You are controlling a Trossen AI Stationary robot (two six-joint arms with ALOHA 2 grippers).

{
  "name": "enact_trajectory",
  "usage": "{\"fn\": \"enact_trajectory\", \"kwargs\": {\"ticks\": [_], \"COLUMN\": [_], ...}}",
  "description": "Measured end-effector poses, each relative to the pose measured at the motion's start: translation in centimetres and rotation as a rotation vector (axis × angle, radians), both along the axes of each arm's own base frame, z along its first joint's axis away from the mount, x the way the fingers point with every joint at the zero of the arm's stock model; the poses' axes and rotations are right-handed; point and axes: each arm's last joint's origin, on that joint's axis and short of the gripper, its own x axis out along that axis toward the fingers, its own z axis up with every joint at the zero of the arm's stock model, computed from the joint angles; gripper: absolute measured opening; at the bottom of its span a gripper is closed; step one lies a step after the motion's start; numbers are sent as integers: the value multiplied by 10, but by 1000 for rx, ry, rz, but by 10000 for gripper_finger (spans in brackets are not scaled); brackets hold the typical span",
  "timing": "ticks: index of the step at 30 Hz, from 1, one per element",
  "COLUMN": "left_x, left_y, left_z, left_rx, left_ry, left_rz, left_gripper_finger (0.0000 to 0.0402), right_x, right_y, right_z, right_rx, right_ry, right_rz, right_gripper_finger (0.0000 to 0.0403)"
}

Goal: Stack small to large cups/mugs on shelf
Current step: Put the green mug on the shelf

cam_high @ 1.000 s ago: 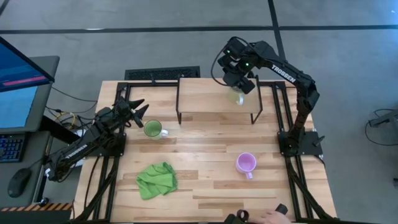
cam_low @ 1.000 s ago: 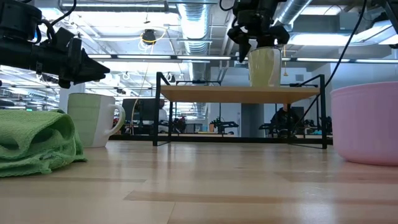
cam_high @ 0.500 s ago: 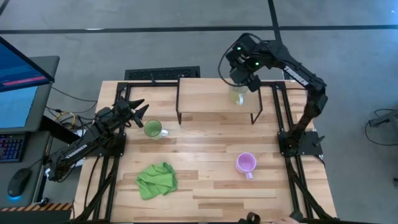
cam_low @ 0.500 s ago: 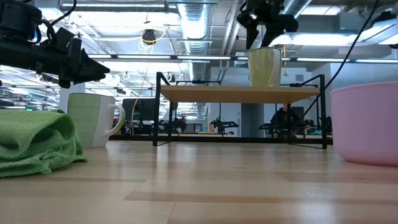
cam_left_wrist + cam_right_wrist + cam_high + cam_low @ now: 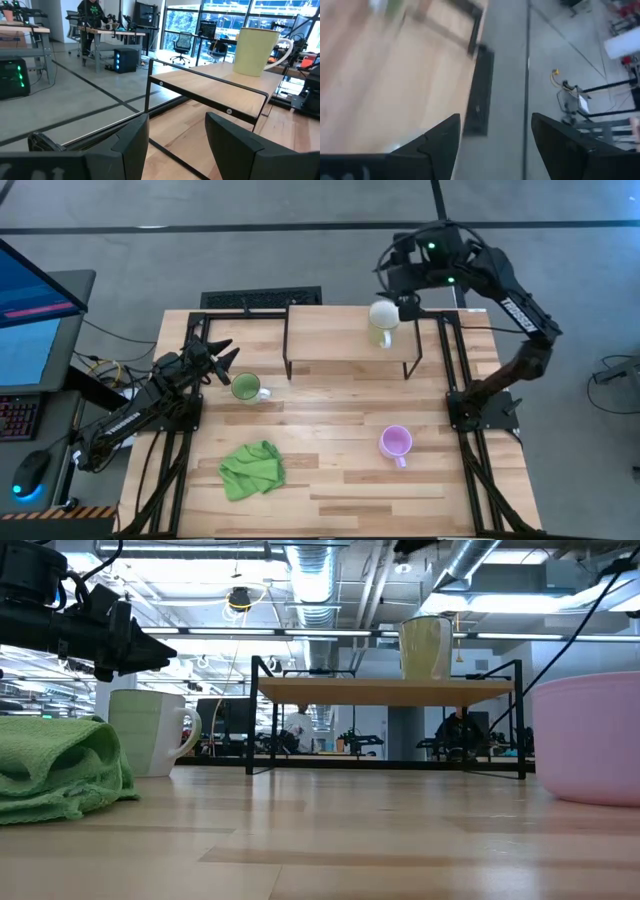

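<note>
The bench [image 5: 330, 480] carries the shelf [image 5: 330, 340] along its far edge. The left claw [image 5: 222, 358] hangs open near the left edge, just beside the green mug [image 5: 246, 388]. The right claw [image 5: 400, 280] hovers open, empty, above the shelf. The green cloth [image 5: 252, 469] lies toward the near left corner. The yellow-green mug [image 5: 381, 323] stands upright at the shelf's right end. The purple mug [image 5: 396, 444] sits toward the bench's right edge.

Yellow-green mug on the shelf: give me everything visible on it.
The mug is pale yellow-green, glossy like ceramic, with a curved white handle seen in the left wrist view. It stands upright, mouth up, on the shelf, near the end closer to the right arm. Only the shelf board touches it. The right gripper is open and off it, above the shelf.
</note>
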Motion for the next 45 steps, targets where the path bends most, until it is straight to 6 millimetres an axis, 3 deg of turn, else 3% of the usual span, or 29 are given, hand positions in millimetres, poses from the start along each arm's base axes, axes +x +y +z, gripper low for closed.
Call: {"fn": "enact_trajectory", "kwargs": {"ticks": [12,16,20,27,32,36,45], "left_x": [0,0,0,0,0,0,0], "left_y": [0,0,0,0,0,0,0], "left_z": [0,0,0,0,0,0,0], "left_rx": [-63,-67,-66,-62,-61,-53,-28], "left_ry": [-51,-54,-54,-51,-50,-43,-22], "left_rz": [1,-3,-3,-3,-3,-4,-3], "left_gripper_finger": [185,185,185,185,185,185,185], "right_x": [2,-7,-20,-42,-53,-55,-53], "right_y": [31,50,69,108,132,146,154], "right_z": [8,15,21,18,5,-18,-80], "right_rx": [199,255,319,381,370,322,306], "right_ry": [-115,-148,-185,-192,-204,-177,-186], "right_rz": [-46,-50,-163,-273,-336,-367,-317], "right_gripper_finger": [268,268,268,268,268,268,268]}}
